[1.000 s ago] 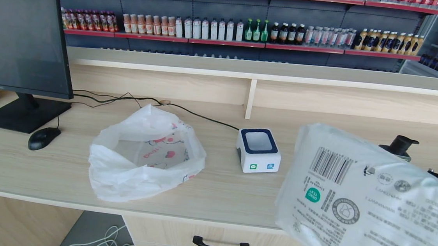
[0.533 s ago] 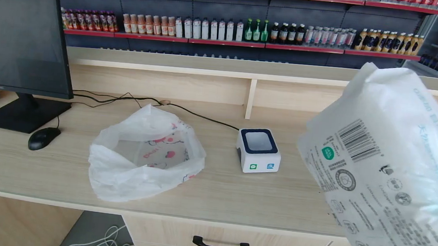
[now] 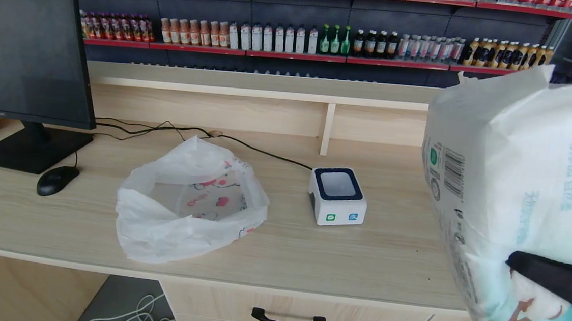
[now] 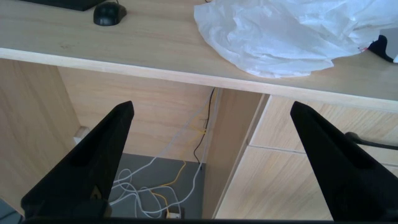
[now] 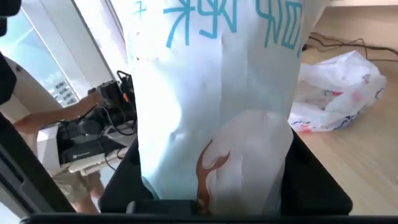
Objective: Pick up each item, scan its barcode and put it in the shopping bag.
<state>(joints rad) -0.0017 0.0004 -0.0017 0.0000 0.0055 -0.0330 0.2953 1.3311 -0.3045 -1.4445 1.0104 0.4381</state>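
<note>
Clamps the right gripper [image 5: 211,199] on the lower part of the white plastic-wrapped pack [image 3: 515,163], high over the right end of the counter [image 3: 309,254], long axis near upright. Presents the barcode [image 3: 453,172] leftward, toward the scanner [image 3: 337,196] lying lower, beside the open shopping bag [image 3: 191,201]. Parks the left gripper [image 4: 211,155], fingers apart, below the counter edge. Probably calls for lowering leftward.

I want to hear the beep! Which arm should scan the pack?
Right. The right tool grips the pack, held up beside the scanner with its barcode showing. The left tool hangs open and empty below the counter edge.
</note>
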